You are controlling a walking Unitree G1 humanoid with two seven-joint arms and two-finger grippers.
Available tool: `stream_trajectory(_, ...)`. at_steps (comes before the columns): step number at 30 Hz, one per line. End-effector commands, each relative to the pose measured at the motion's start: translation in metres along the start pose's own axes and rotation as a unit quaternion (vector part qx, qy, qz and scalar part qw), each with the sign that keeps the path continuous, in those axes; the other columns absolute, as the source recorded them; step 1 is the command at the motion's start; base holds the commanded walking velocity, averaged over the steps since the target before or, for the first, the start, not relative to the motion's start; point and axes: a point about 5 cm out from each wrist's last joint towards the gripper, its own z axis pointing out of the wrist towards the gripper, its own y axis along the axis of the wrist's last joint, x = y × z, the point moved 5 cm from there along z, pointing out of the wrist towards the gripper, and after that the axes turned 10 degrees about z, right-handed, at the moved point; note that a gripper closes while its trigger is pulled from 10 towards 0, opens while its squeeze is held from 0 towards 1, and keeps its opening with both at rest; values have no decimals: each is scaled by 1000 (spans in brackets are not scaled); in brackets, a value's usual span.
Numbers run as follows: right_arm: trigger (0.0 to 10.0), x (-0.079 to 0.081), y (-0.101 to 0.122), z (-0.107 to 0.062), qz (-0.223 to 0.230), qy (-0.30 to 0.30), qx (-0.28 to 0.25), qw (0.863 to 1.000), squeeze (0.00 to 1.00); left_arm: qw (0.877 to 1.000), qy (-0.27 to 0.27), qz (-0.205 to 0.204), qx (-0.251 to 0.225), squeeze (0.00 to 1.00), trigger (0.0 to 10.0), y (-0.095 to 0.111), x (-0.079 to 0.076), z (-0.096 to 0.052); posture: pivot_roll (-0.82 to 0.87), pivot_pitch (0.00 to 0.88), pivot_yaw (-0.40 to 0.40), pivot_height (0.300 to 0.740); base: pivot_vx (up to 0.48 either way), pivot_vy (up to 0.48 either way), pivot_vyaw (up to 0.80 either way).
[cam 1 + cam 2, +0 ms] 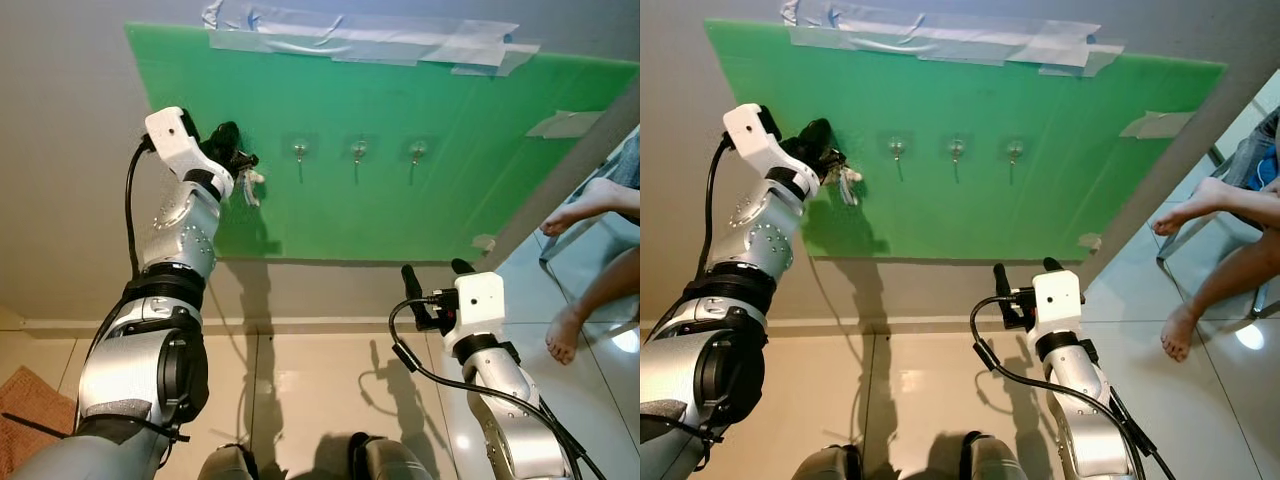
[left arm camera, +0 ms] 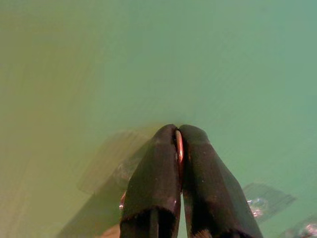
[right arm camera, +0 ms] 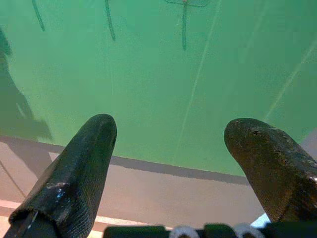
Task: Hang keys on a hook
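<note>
A green board [image 1: 400, 200] is taped to the wall, with four small clear hooks on it in a row. My left gripper [image 1: 240, 160] is raised against the board, in front of the leftmost hook, shut on the key ring [image 2: 179, 148]. The keys [image 1: 250, 186] dangle below its fingers. In the left wrist view the copper ring is pinched between the two black fingers [image 2: 153, 183]. My right gripper [image 1: 432, 270] is held low below the board, open and empty.
Tape strips [image 1: 360, 40] hold the board's top edge. A person's bare feet and legs [image 1: 590, 250] are at the right, over a glossy tiled floor [image 1: 300, 400]. A brown mat [image 1: 35, 415] lies at the lower left.
</note>
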Motion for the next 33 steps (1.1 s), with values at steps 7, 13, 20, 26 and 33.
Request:
stream_trajectory(7,10000,-1,-1,-3,-4,-3,6,1000,0,996,47,-64,35,0,0,-17,17,-5,-186,151,-31,740,0,0,0)
stream_trajectory(13,10000,-1,-2,-4,-5,-4,7,1000,0,994,59,-90,13,0,0,-10,20,-5,-191,152,-32,740,0,0,0)
stream_trajectory(20,10000,-2,-3,-5,-4,-4,9,1000,0,991,68,-115,14,0,0,-11,24,-6,-190,154,-32,740,0,0,0)
stream_trajectory(26,10000,-2,-3,-5,-4,-4,10,1000,0,991,71,-117,7,0,0,-10,26,-7,-188,158,-33,740,0,0,0)
stream_trajectory(33,10000,-2,-4,-5,-4,-4,10,1000,0,995,58,-85,-11,0,0,0,22,-5,-188,159,-32,740,0,0,0)
